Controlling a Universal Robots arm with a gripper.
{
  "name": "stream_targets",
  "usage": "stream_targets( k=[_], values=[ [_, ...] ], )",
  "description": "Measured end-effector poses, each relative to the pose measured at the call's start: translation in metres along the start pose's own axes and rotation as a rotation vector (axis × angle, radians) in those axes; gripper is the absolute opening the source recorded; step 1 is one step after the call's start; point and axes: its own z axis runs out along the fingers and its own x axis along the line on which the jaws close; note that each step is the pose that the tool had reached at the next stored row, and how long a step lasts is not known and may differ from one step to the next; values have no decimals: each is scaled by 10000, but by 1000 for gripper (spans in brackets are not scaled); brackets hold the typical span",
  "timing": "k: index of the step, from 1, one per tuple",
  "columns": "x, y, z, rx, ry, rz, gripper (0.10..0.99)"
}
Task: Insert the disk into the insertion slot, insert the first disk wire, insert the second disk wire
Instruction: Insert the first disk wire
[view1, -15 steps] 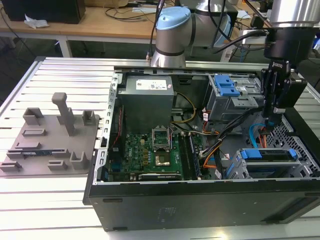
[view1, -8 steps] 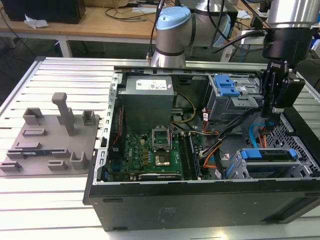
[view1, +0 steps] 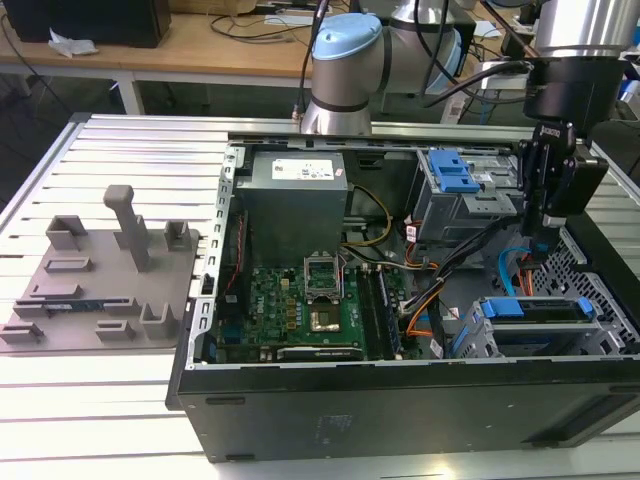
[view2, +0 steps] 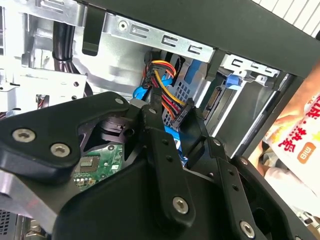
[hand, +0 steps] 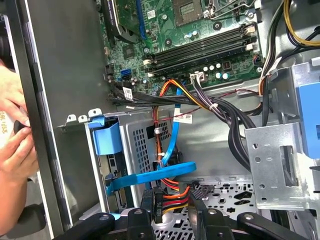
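Note:
The blue-framed disk (view1: 530, 308) lies in the grey perforated insertion slot (view1: 545, 340) at the case's front corner, on the exterior view's right. In the first wrist view its blue carrier tab (hand: 106, 137) stands beside the perforated cage wall (hand: 142, 142). My gripper (view1: 541, 250) hangs just above the cage. In both wrist views it is shut (view2: 172, 124) (hand: 170, 210) on a black connector (view2: 173, 111) (hand: 161, 204) with red, orange, yellow and black wires. A flat blue wire (hand: 160, 175) lies across the cage close to the fingers.
A grey power-supply box (view1: 295, 195), the green motherboard (view1: 305, 300) and a taller cage with a blue latch (view1: 460, 180) fill the case. Black cable bundles (hand: 225, 117) run past the cage. A person's hand (hand: 15, 130) is outside the case wall. A grey fixture plate (view1: 100, 275) lies at the exterior view's left.

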Motion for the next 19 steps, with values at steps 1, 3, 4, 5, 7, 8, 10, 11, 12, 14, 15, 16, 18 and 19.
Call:
stream_targets(
  k=[1, 3, 4, 5, 7, 8, 10, 11, 12, 14, 15, 16, 18, 19],
  values=[
    [-2, -1, 0, 5, 15, -4, 412],
    [-3, -1, 1, 9, 27, -7, 412],
    [-3, -1, 1, 9, 28, -9, 412],
    [-4, -1, 2, 9, 26, -9, 412],
    [-5, -1, 2, 10, 26, -12, 412],
    [-11, 0, 0, 18, 33, -25, 412],
    [-18, 0, -4, 38, 55, -60, 412],
    [-21, 1, -5, 53, 68, -84, 412],
    [-23, 2, -5, 78, 99, -125, 412],
    [-26, 2, 0, 96, 137, -148, 396],
    [-28, 3, 5, 99, 150, -151, 329],
    [-31, 4, 11, 104, 172, -153, 263],
    [-32, 4, 15, 109, 196, -154, 208],
    [-31, 4, 14, 110, 205, -154, 169]
  ],
)
